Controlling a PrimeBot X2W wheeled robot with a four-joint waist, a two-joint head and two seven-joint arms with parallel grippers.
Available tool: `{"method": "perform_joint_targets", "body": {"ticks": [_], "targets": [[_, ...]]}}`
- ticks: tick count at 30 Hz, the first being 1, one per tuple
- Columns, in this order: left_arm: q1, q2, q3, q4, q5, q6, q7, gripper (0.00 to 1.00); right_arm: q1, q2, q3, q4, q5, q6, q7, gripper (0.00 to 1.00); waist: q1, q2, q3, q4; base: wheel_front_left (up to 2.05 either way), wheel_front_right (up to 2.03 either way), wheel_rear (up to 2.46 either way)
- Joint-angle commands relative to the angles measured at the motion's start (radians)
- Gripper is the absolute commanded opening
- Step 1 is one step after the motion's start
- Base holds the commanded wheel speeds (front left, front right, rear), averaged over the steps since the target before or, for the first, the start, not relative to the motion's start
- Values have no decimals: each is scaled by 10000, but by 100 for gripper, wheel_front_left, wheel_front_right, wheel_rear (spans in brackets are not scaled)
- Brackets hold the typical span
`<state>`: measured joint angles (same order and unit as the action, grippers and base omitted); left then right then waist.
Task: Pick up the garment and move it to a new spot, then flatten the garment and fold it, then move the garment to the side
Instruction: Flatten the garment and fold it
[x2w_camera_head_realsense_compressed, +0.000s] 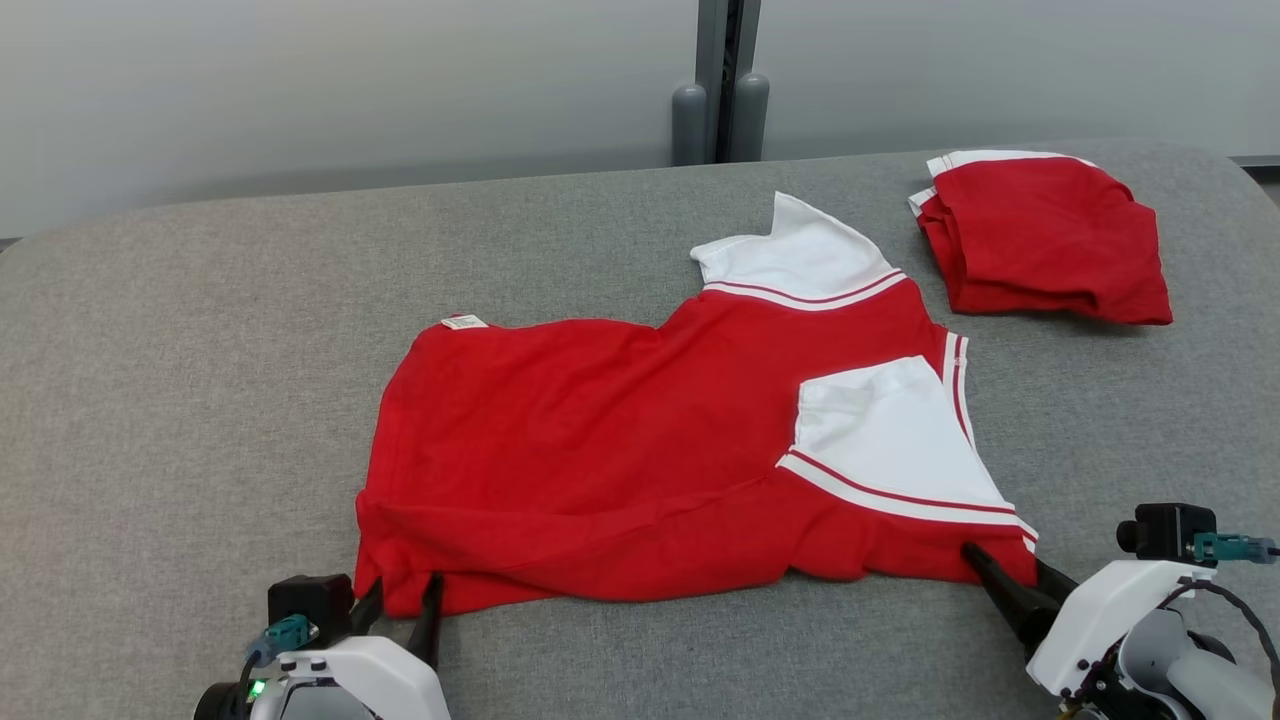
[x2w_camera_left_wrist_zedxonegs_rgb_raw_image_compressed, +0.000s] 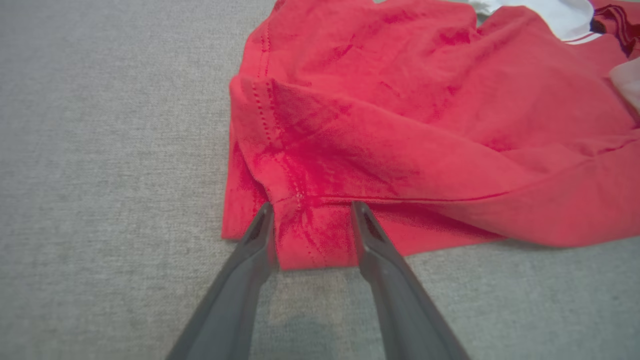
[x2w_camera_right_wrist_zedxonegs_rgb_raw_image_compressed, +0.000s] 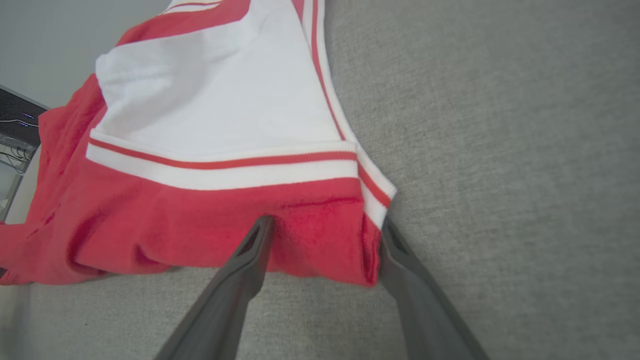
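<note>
A grey cloth-covered table (x2w_camera_head_realsense_compressed: 150, 400) is stretching out under a pale wall (x2w_camera_head_realsense_compressed: 350, 90), a dark post (x2w_camera_head_realsense_compressed: 722, 80) standing at the back; the red garment (x2w_camera_head_realsense_compressed: 600, 450) is lying spread across the middle of the table, its white sleeve (x2w_camera_head_realsense_compressed: 880, 430) folded over the body on the right, a small white label (x2w_camera_head_realsense_compressed: 464, 322) peeking out at the far left corner; a second, folded red garment (x2w_camera_head_realsense_compressed: 1040, 240) is sitting apart at the far right. Down at the near edge, the left gripper (x2w_camera_head_realsense_compressed: 405, 585) is straddling the garment's near left corner; in the left wrist view its fingers (x2w_camera_left_wrist_zedxonegs_rgb_raw_image_compressed: 260, 235) are standing apart with the doubled hem between them, not pinching. The right gripper (x2w_camera_head_realsense_compressed: 1003, 558) is reaching in at the near right corner; its fingers (x2w_camera_right_wrist_zedxonegs_rgb_raw_image_compressed: 250, 250) are spread wide, the red-and-white striped hem lying between them.
</note>
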<state>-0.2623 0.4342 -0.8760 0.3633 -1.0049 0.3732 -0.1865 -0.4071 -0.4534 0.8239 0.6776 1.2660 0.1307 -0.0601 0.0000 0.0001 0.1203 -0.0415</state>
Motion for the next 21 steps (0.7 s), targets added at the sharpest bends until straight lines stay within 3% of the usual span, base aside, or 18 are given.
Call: {"method": "perform_joint_targets", "body": {"ticks": [1, 2, 3, 5, 6, 21], "targets": [[-148, 51, 10, 54, -7, -47, -59, 0, 107, 142, 149, 73, -39, 2, 231, 100, 0, -1, -15, -1, 0, 0, 0], [-148, 34, 13, 76, -9, -70, -62, 0, 127, 154, 169, 51, -29, 2, 256, 99, 0, -1, -24, -1, 0, 0, 0], [-143, 20, 17, 100, -17, -81, -78, 0, 148, 162, 193, 25, -19, 2, 297, 67, 0, -1, -33, -2, 0, 0, 0], [-150, 5, 41, 160, -49, -90, -81, 0, 170, 168, 219, -34, -27, 2, 313, 15, 0, -1, -52, -6, 0, 0, 0], [-158, 4, 63, 185, -66, -102, -103, 0, 185, 173, 242, -92, -14, 3, 370, 0, 0, -1, -60, -8, 0, 0, 0], [108, 306, 188, 15, -115, -143, -250, 0, 232, -417, 70, -751, 151, 2, 208, 0, 0, -1, -188, 79, 0, 0, 0]]}}
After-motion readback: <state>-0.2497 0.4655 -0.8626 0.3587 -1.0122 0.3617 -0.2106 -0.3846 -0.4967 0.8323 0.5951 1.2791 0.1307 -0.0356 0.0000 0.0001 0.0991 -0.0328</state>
